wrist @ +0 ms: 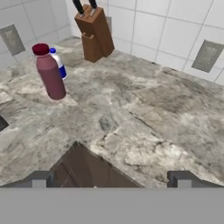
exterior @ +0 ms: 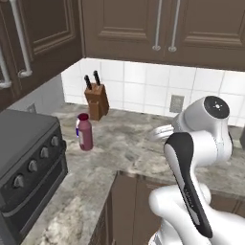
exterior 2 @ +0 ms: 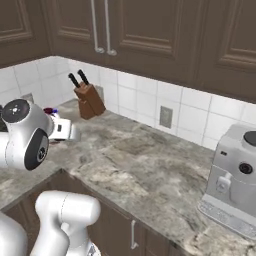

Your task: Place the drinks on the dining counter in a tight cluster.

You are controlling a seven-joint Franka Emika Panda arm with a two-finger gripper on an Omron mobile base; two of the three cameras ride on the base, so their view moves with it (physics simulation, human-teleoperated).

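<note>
Approach step: gripper [wrist: 111, 179], spread and empty, must reach the maroon bottle [wrist: 49, 73] at ten o'clock.

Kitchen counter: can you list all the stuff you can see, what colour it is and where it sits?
maroon bottle: one, maroon with maroon cap, upright on the counter near the knife block
white bottle: one, white with blue cap, just behind the maroon bottle
knife block: one, brown with black handles, in the tiled corner
coffee machine: one, silver-grey, at the counter's right end
oven: one, dark grey with knobs, far left
wall outlets: two, grey, on the white tiles
counter: one, grey-beige marbled
gripper: one, dark tips apart, holding nothing
</note>
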